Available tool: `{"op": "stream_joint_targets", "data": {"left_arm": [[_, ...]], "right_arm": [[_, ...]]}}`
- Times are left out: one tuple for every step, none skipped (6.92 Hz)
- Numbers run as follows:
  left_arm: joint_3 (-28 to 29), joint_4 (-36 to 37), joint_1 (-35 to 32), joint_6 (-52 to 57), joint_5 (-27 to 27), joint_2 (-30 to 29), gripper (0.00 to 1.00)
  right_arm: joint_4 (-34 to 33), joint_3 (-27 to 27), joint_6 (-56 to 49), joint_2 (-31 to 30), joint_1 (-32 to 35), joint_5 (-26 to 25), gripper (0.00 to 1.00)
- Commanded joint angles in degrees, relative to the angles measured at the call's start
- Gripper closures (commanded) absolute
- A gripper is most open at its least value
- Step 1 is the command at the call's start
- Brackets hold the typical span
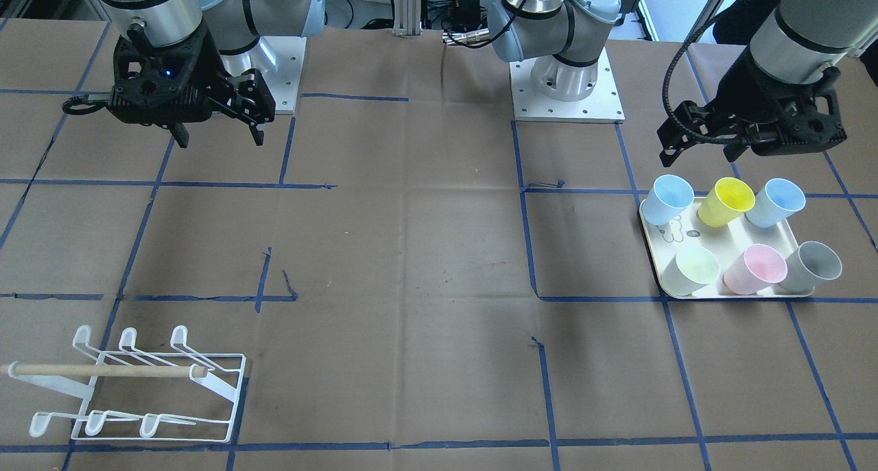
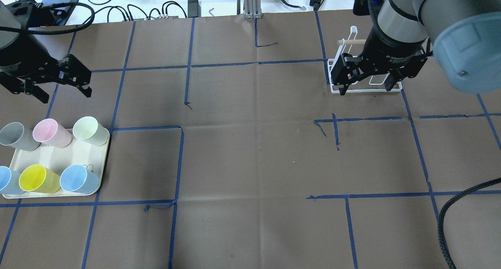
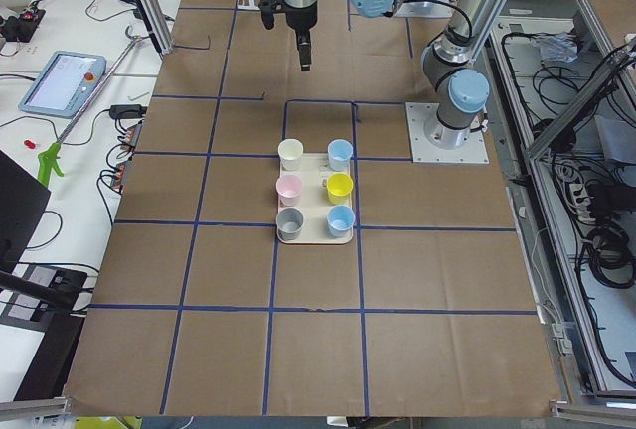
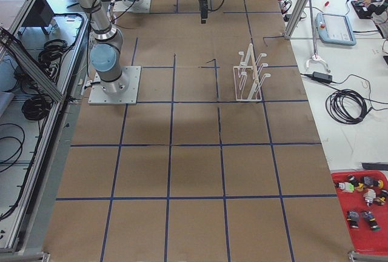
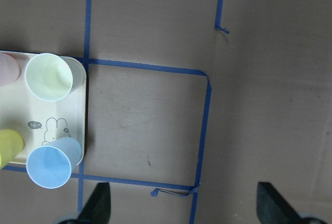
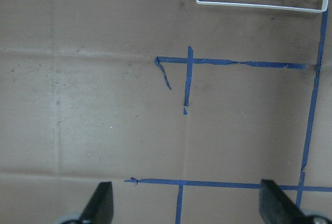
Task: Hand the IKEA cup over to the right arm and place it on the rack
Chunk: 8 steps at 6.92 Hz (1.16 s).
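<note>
- Task is barely starting: six cups (image 2: 37, 179) are sitting on tray (image 2: 58, 157) at 8 o'clock of table (image 2: 250, 163) in overhead view; rack (image 1: 103, 371) at 1 o'clock is carrying nothing.
- Pick, handover and placing are all remaining.
- Left gripper (image 2: 65, 94) is hovering high, clear of cups, jaws wide apart, holding nothing.
- Right gripper (image 2: 366, 89) is hanging clear of rack, jaws spread, gripping nothing.

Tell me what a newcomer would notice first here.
The six pastel cups standing on a cream tray at the robot's left side of the table catch the eye first. On its right side, the white wire rack holds no cup. The left claw and right claw hang open and empty above the table.
</note>
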Motion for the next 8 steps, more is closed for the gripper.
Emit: {"op": "stream_joint_targets", "data": {"left_arm": [[-2.11, 2.42, 6.44, 6.83, -0.23, -0.45, 0.00], [-2.11, 5.58, 6.29, 6.67, -0.58, -2.03, 0.00], [-2.03, 6.13, 5.33, 6.85, -0.67, -4.39, 0.00], [-2.11, 7.87, 3.15, 7.02, -0.50, -6.16, 0.00], [-2.98, 10.59, 1.91, 7.11, -0.41, -7.74, 0.00], [-4.56, 14.10, 1.98, 7.63, -0.24, -10.02, 0.00], [-7.10, 18.92, 2.07, 8.94, 0.03, -12.22, 0.00], [-10.34, 24.19, 2.51, 10.00, 0.03, -13.46, 0.00]], "right_arm": [[0.00, 0.07, 0.00, 0.00, 0.00, 0.00, 0.00], [0.00, 0.07, 0.00, 0.00, 0.00, 0.00, 0.00], [0.00, -0.01, 0.00, 0.00, 0.00, 0.00, 0.00], [0.00, -0.02, 0.00, 0.00, 0.00, 0.00, 0.00], [0.00, -0.02, 0.00, 0.00, 0.00, 0.00, 0.00], [0.00, -0.02, 0.00, 0.00, 0.00, 0.00, 0.00], [0.00, -0.02, 0.00, 0.00, 0.00, 0.00, 0.00], [0.00, -0.02, 0.00, 0.00, 0.00, 0.00, 0.00]]}}
